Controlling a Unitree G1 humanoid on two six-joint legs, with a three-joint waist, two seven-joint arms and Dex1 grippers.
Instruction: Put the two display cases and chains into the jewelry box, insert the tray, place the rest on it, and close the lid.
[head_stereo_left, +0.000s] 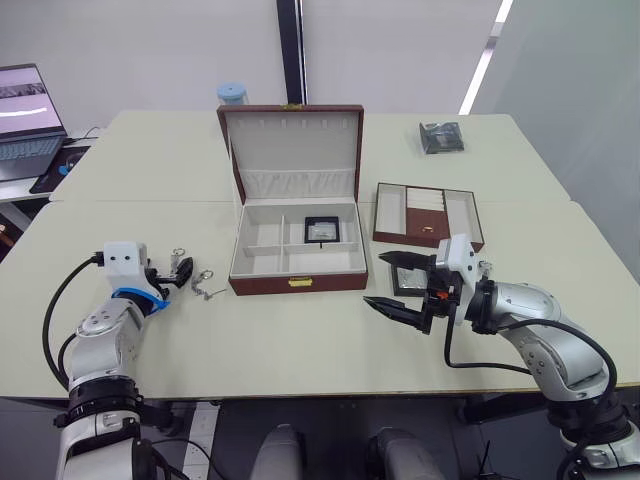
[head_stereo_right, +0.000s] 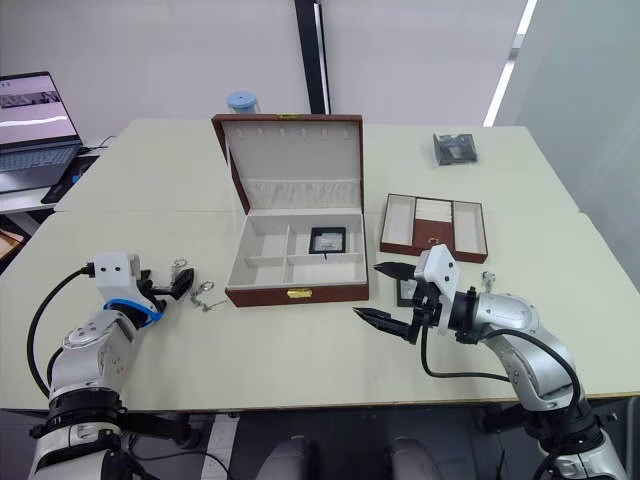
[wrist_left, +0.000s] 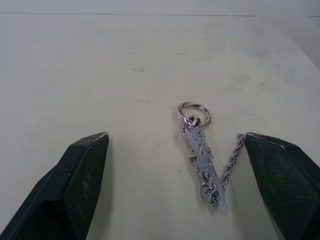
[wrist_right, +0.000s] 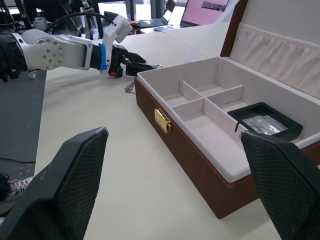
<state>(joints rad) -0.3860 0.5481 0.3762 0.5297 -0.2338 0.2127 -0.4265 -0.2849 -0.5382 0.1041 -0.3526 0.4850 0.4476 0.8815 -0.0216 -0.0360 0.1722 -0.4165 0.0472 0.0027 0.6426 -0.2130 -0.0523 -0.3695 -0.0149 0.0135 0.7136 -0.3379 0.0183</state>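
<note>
While the jewelry box (head_stereo_left: 297, 235) stands on the tabletop (head_stereo_left: 300, 340) with its lid (head_stereo_left: 292, 150) raised, the robot's right tool (head_stereo_left: 400, 283) hovers just off the box's front right corner, fingers spread wide and empty. One display case (head_stereo_left: 321, 230) lies in a rear compartment of the box, beyond that tool; a second display case (head_stereo_right: 409, 293) rests on the tabletop just behind it, partly hidden. The tray (head_stereo_left: 428, 214) sits farther back, beside the box. The left tool (head_stereo_left: 172, 277) is open too, its fingers (wrist_left: 82, 175) flanking a chain (wrist_left: 200, 160) on the tabletop. Another chain (head_stereo_left: 206, 284) lies between this tool and the box.
</note>
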